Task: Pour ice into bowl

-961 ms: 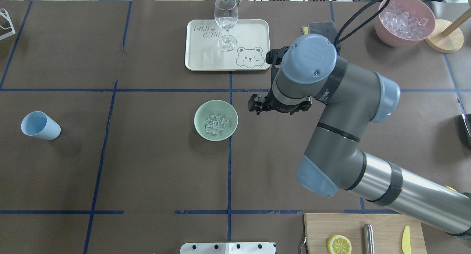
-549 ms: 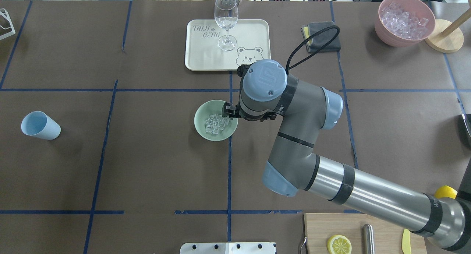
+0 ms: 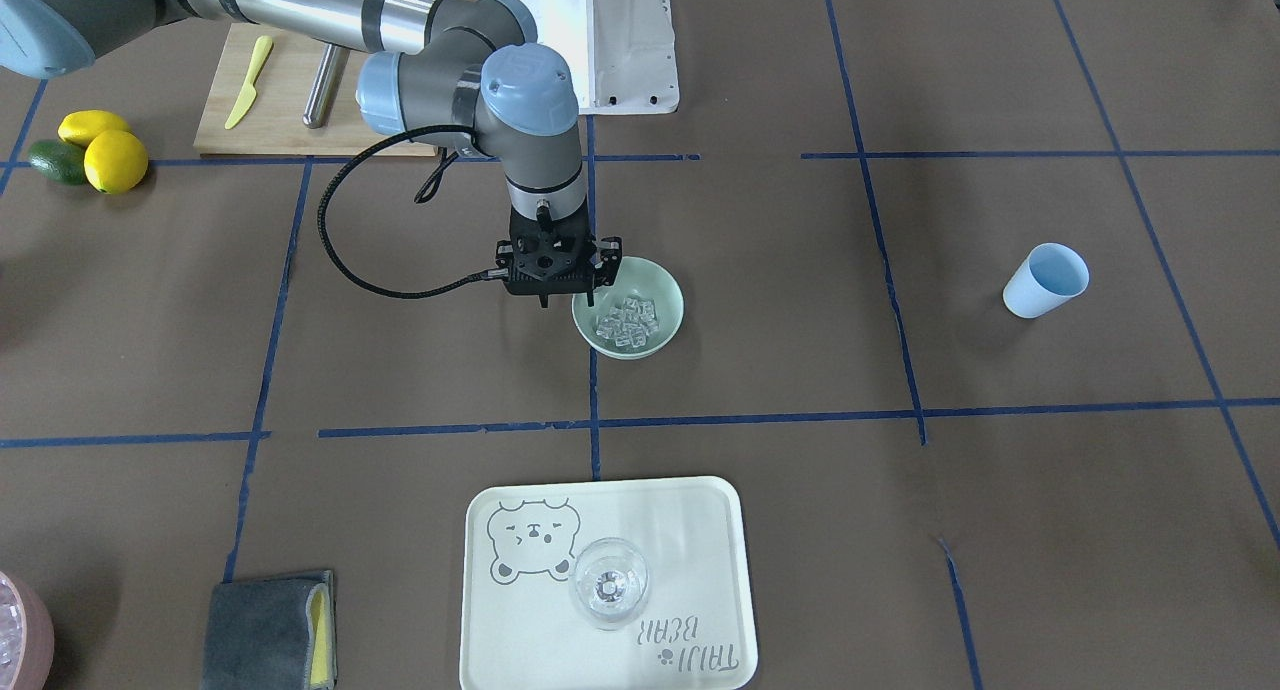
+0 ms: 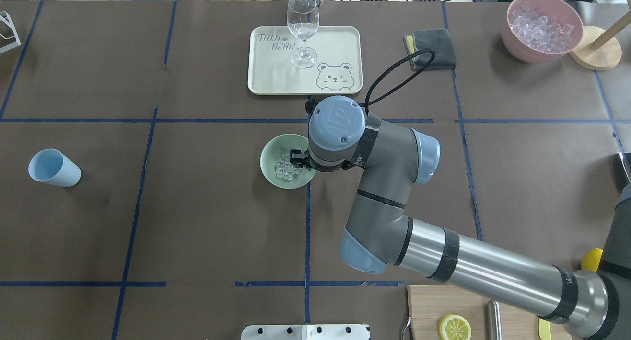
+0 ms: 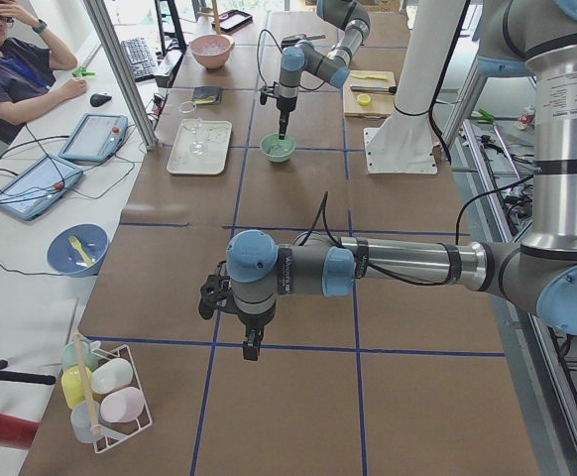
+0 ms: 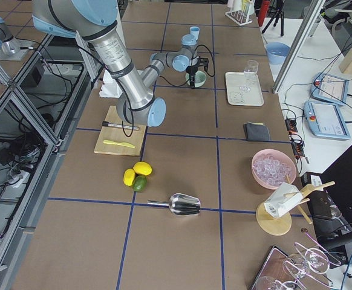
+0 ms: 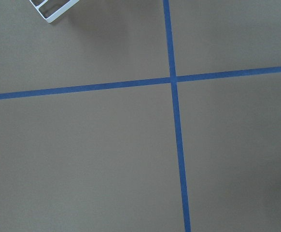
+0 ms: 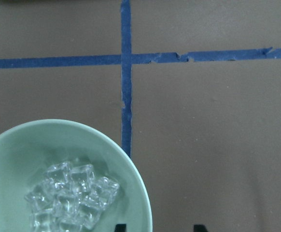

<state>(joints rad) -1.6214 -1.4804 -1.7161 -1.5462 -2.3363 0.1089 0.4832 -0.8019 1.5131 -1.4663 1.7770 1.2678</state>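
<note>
**Right jaws poised at the rim of the ice-filled bowl**

Brown paper crossed with blue tape covers the worktop (image 4: 197,221). The right arm (image 4: 384,182) stretches over it to the middle. The left arm (image 5: 388,263) hangs well apart near the table's end, and I cannot tell whether its left gripper (image 5: 252,347) is open or closed.

The mint-green bowl (image 4: 270,155) sits at the centre, and the ice (image 4: 285,170) is heaped in its bottom, so the pour looks done to me. The right gripper (image 8: 159,226) points straight down with its jaws apart. It is over the edge of the bowl on the robot's right, and most of the bowl lies to its left. In the wrist view the rim runs between the fingertips (image 8: 120,227), though their height against it is unclear.

The cream tray (image 4: 276,79), pink bowl of ice (image 4: 522,54), grey cloth (image 4: 434,47), wine glass (image 4: 302,24) and light blue cup (image 4: 52,168) all stand well away.
</note>
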